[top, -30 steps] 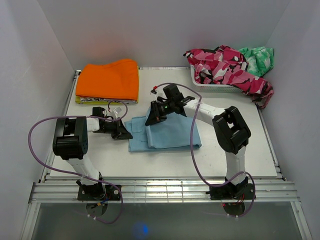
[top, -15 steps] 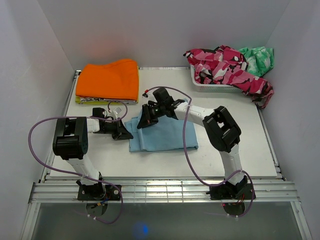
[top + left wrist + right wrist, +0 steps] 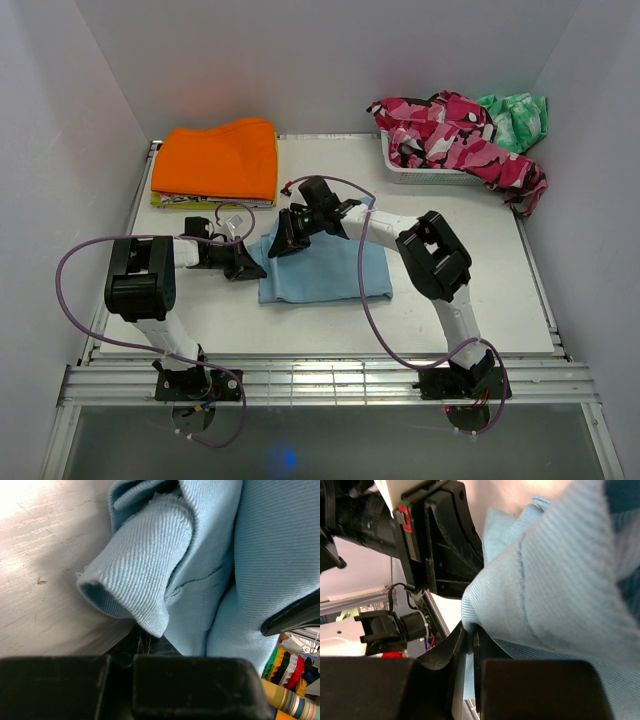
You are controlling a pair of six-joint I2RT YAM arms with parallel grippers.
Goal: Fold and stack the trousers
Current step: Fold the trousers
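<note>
The light sky-blue trousers point(image 3: 330, 268) lie folded at the middle of the table. My right gripper point(image 3: 283, 243) is over their upper left corner, shut on a fold of the blue cloth point(image 3: 545, 595), which runs in between its fingertips point(image 3: 470, 630). My left gripper point(image 3: 250, 268) lies low at the trousers' left edge, shut, and a curled hem point(image 3: 140, 575) rises straight off its tips point(image 3: 145, 642). The two grippers are a few centimetres apart. In the right wrist view the left gripper point(image 3: 445, 545) shows just behind the cloth.
A folded orange garment point(image 3: 218, 160) sits on a patterned one at the back left. A white basket point(image 3: 430, 172) at the back right holds a pink camouflage garment point(image 3: 455, 130) and a green one point(image 3: 515, 115). Purple cables loop over both arms.
My right gripper has moved left toward the left gripper, drawing the trousers' top fold with it. The cloth's right edge has shifted left. The left gripper has stayed put.
</note>
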